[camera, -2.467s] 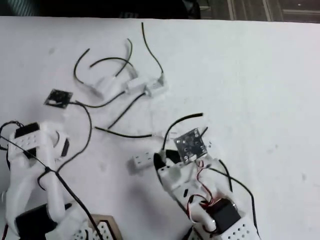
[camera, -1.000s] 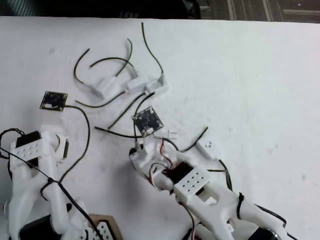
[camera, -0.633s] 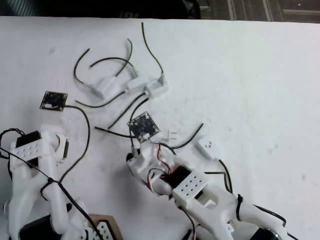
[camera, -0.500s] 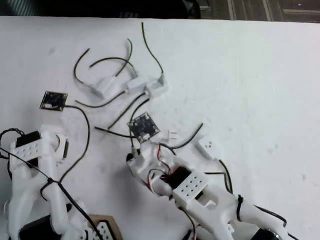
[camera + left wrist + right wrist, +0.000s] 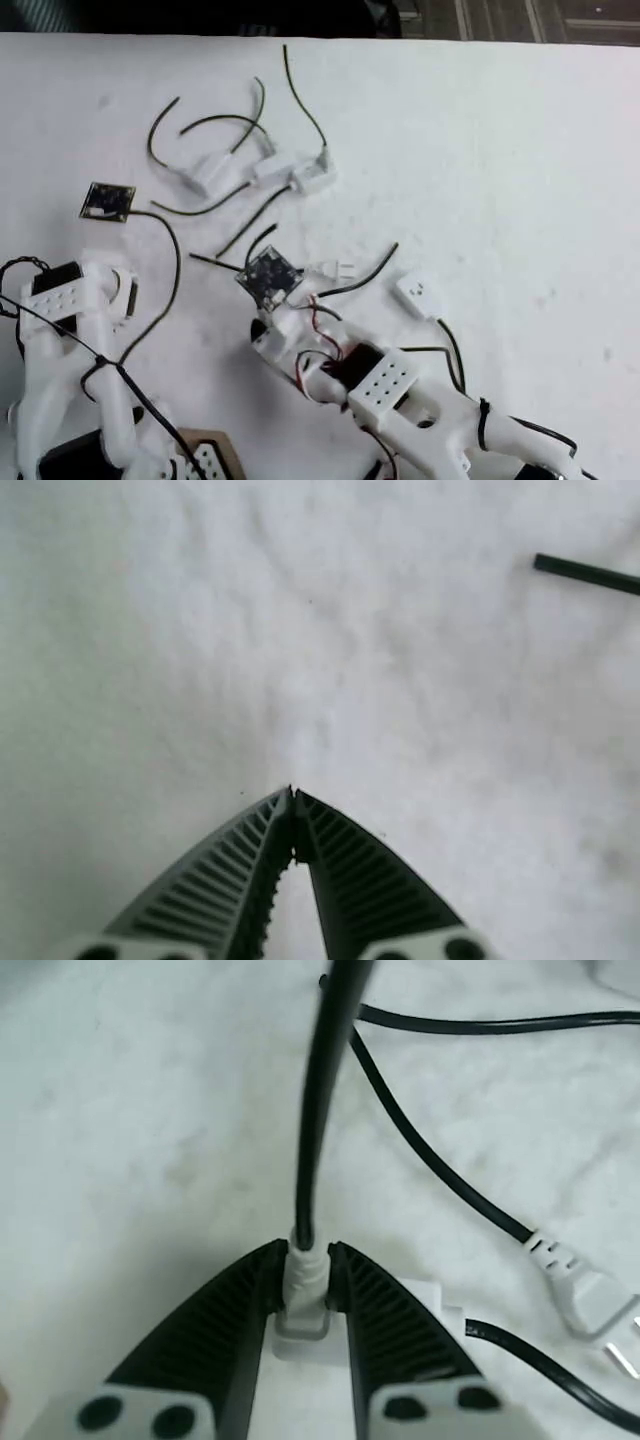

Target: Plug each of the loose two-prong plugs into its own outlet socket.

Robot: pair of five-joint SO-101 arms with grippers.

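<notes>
My right gripper (image 5: 303, 1260) is shut on a white two-prong plug (image 5: 303, 1278) whose black cord (image 5: 318, 1110) runs away from it. The plug stands in a white outlet socket (image 5: 300, 1345) beneath the fingers; how deep it sits is hidden. Beside it lies a loose white plug (image 5: 585, 1295), prongs bare, also seen in the high view as the loose plug (image 5: 335, 268). Another white socket (image 5: 420, 293) lies right of it. My left gripper (image 5: 293, 802) is shut on nothing above bare table, at the table's front left.
At the back left, several white plugs and sockets (image 5: 270, 168) lie in a cluster with curling black cords (image 5: 210, 122). The right arm (image 5: 400, 395) covers the front middle, the left arm (image 5: 70, 330) the front left. A black cord end (image 5: 585, 573) lies near the left gripper.
The right arm has swung left and toward the front, carrying its plug over the socket; this uncovered the loose plug and the other socket. The left arm has hardly moved.
</notes>
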